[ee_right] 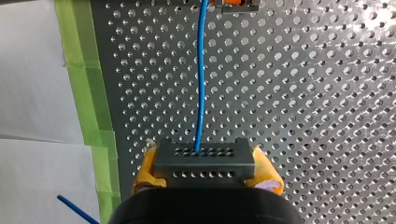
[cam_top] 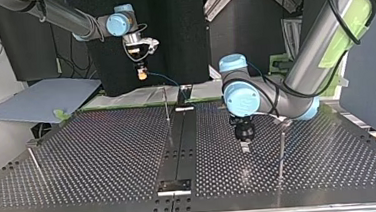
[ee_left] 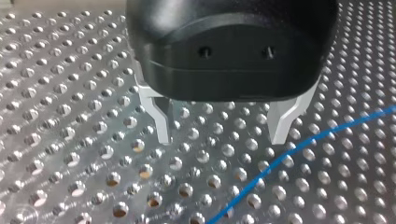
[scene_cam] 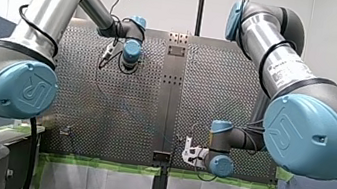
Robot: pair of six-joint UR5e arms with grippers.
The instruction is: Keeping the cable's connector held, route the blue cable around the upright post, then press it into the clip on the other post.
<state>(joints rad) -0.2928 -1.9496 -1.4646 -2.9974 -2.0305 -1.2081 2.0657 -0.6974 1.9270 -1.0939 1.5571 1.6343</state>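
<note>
My right gripper (ee_right: 205, 170) is shut on a dark grey connector block (ee_right: 204, 161), with yellow pads on both of its sides. The blue cable (ee_right: 201, 84) runs straight ahead from the block over the perforated table. In the top view this gripper (cam_top: 142, 73) hangs high at the far left, and the cable (cam_top: 171, 81) drops from it towards a thin upright post (cam_top: 166, 105). My left gripper (ee_left: 223, 133) is open just above the plate; the cable (ee_left: 289, 151) lies beside one finger, untouched. A second post (cam_top: 281, 149) stands next to my left gripper (cam_top: 244, 146).
Green tape (ee_right: 86, 93) and white sheets (ee_right: 32, 93) border the table edge near my right gripper. A third thin post (cam_top: 36, 164) stands at the top view's left. A black strip (cam_top: 178, 141) runs down the table's middle. An orange part (ee_right: 233, 3) sits ahead of the connector.
</note>
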